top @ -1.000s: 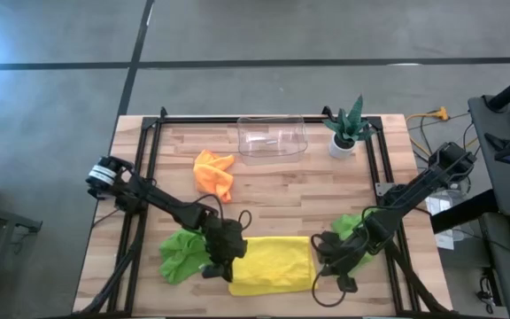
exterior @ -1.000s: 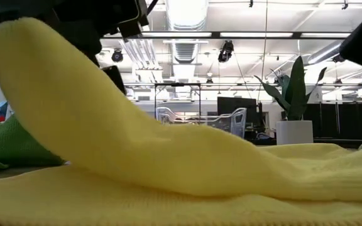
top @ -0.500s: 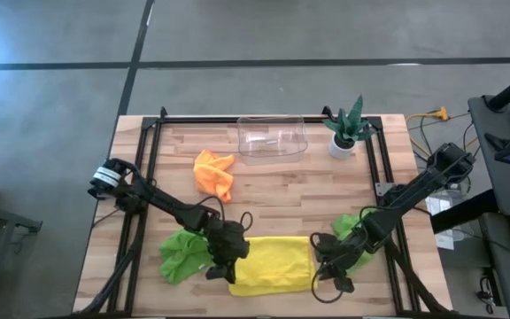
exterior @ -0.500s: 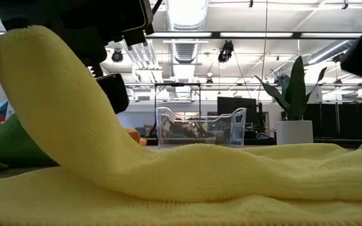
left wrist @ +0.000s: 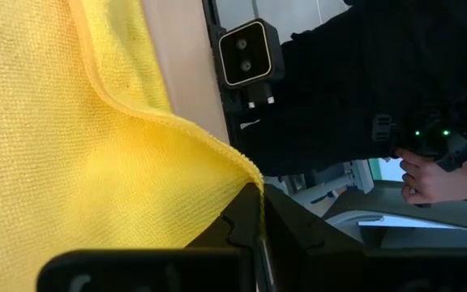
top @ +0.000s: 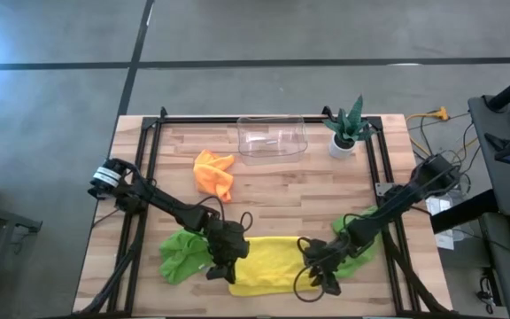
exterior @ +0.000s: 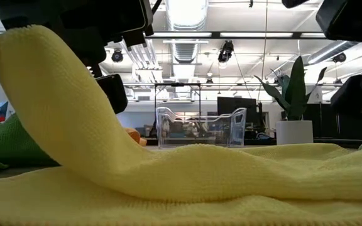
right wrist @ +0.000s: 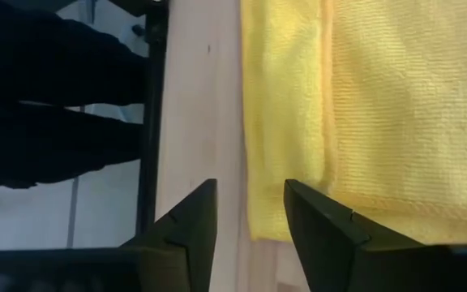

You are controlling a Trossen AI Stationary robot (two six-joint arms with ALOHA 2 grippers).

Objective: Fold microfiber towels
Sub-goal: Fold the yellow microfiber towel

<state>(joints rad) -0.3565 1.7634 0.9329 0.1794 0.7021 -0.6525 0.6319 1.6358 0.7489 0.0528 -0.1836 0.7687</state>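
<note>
You are looking down on a wooden table [top: 273, 190] with a black frame. At the near edge, in the middle, lies the yellow towel [top: 268, 266], spread flat except for its left corner. Your left gripper [top: 222, 259] is clamped together on that left corner; from table height the cloth rises in a tall fold [exterior: 49, 94] up into the dark fingers, and the left wrist view shows the yellow hem running straight into the closed fingertips [left wrist: 254, 223]. Your right gripper [top: 319, 275] sits at the towel's right end, near the table's near edge. Its fingers [right wrist: 193, 223] stand apart with the towel's doubled edge and some bare wood between them, holding nothing. One lime green towel [top: 182, 253] lies crumpled just left of the left gripper. The second lime green towel [top: 359, 235] lies partly under the right arm, on the right. The orange towel [top: 213, 172] is bunched farther back, left of centre. A clear plastic bin [top: 272, 136] and a spiky plant in a white pot [top: 344, 127] stand along the far edge.
</note>
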